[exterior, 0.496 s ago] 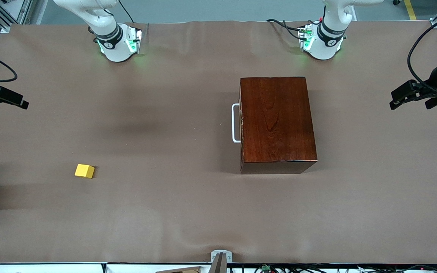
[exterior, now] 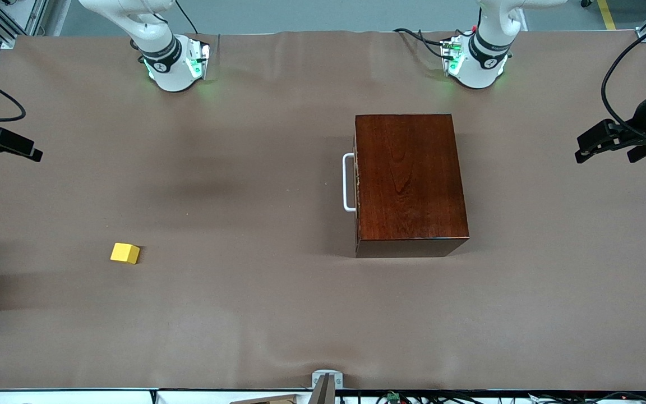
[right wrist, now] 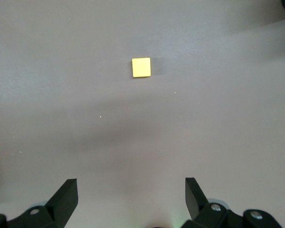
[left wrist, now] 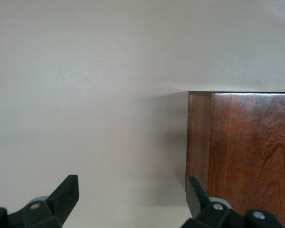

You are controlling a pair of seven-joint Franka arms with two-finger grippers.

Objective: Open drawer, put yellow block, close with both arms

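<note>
The dark reddish-brown wooden box (exterior: pixel 410 182) stands toward the left arm's end of the table. Its drawer is pushed in, and only the white handle (exterior: pixel 348 182) shows, facing the right arm's end. The yellow block (exterior: pixel 125 253) lies alone on the cloth toward the right arm's end, nearer the front camera than the box. My left gripper (exterior: pixel 606 147) hangs open in the air past the box at its own end. In the left wrist view the left gripper (left wrist: pixel 132 194) is empty, with the box (left wrist: pixel 247 152) by one finger. My right gripper (exterior: pixel 20 148) hangs open. In the right wrist view the right gripper (right wrist: pixel 130 194) is empty above the cloth, apart from the yellow block (right wrist: pixel 141 67).
A brown cloth (exterior: pixel 255 314) covers the whole table. The two arm bases (exterior: pixel 174 64) (exterior: pixel 474 62) stand along the robots' edge with cables beside them. A small metal bracket (exterior: pixel 326 381) sits at the table edge nearest the front camera.
</note>
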